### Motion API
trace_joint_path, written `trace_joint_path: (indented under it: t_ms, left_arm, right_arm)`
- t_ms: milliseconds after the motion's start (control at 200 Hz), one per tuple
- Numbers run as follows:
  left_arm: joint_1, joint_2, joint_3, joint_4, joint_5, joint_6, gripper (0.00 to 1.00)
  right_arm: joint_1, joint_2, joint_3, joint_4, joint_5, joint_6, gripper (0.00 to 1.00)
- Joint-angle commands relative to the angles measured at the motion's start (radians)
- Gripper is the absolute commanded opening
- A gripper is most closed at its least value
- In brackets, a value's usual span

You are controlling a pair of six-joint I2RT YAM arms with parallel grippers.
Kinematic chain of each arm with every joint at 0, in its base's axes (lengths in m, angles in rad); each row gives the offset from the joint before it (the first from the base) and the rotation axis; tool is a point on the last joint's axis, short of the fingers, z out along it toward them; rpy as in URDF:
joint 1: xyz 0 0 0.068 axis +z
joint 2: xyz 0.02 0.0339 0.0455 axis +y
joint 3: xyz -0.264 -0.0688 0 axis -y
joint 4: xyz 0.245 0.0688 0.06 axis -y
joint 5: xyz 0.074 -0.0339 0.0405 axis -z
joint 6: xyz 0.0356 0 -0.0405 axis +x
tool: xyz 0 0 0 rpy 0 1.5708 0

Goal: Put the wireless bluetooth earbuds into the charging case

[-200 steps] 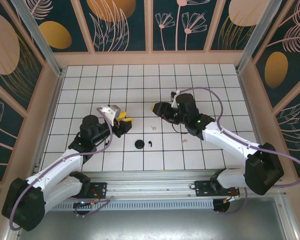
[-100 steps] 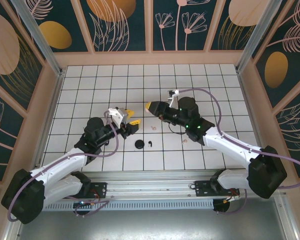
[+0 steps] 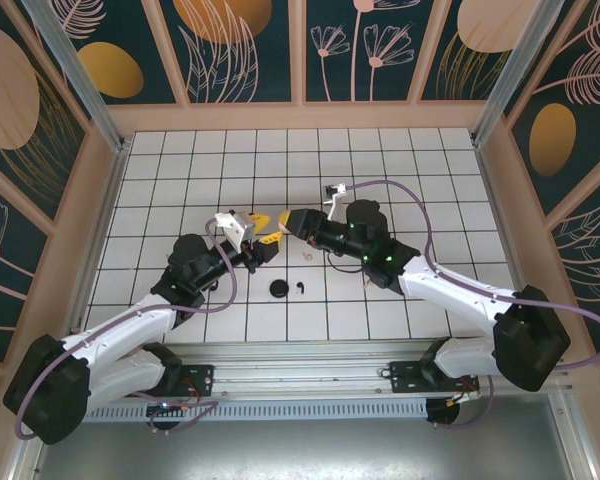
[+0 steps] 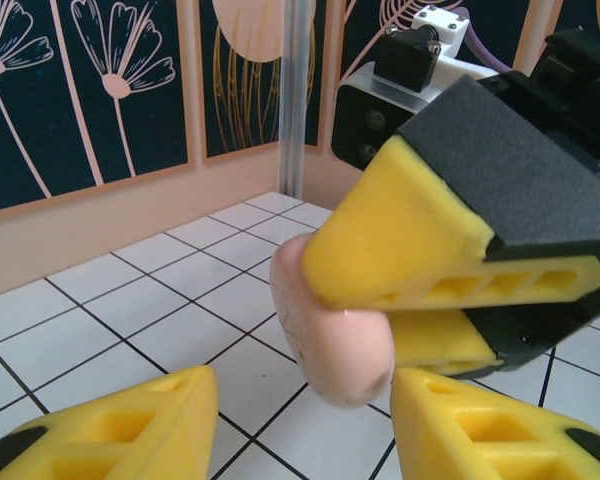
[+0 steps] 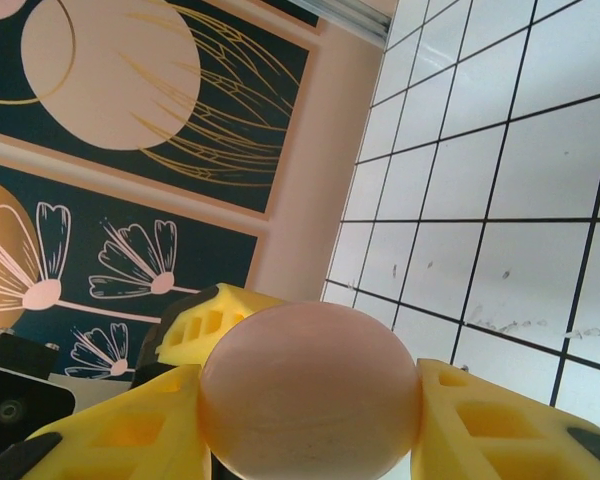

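The right claw (image 5: 310, 425) is clamped on the pink charging case (image 5: 310, 395). One yellow finger presses each side of its smooth, rounded body, and the case bulges out past the fingertips. From the left wrist, the case (image 4: 330, 330) juts from between those two fingers, one above it and one below.

The left claw (image 4: 305, 415) stands apart, its two yellow fingers spread wide with the case hanging in the gap just beyond their tips. Whether either finger touches the case cannot be told. In the right wrist view one of the left claw's fingers (image 5: 212, 315) shows close behind the case.

From above, the two claws meet nose to nose over the white tiled counter (image 3: 180, 170), beyond the black disc (image 3: 278, 289) and raised off the tiles. The left arm reaches in from the disc's left and the right arm from its right.

The earbuds lie loose on the counter — none is in the case:
- A black earbud (image 3: 300, 289) sits just to the right of the black disc, apart from it.
- A pink earbud (image 3: 305, 256) lies beyond the disc and slightly to its right, near the spot under the meeting claws.
- A second pink earbud (image 3: 370, 281) lies well to the right of the disc, close beside the right arm.
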Motion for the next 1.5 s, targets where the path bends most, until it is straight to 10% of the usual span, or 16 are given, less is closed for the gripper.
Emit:
trace_joint_path:
  t_ms: [0, 731, 1136, 1496]
  left_arm:
    - [-0.009, 0.011, 0.03, 0.054, -0.003, -0.026, 0.48]
    - [-0.018, 0.03, 0.033, 0.079, -0.002, -0.075, 0.44]
    - [-0.018, 0.034, 0.042, 0.047, 0.023, -0.078, 0.21]
    - [-0.018, 0.052, 0.067, 0.044, 0.124, -0.095, 0.15]
  right_arm:
    - [0.016, 0.01, 0.015, 0.059, 0.031, 0.004, 0.43]
    - [0.046, 0.043, 0.034, 0.088, 0.017, 0.012, 0.43]
    - [0.049, 0.03, 0.034, 0.109, 0.003, -0.004, 0.43]
    - [0.001, -0.146, 0.034, -0.117, 0.097, -0.329, 0.74]
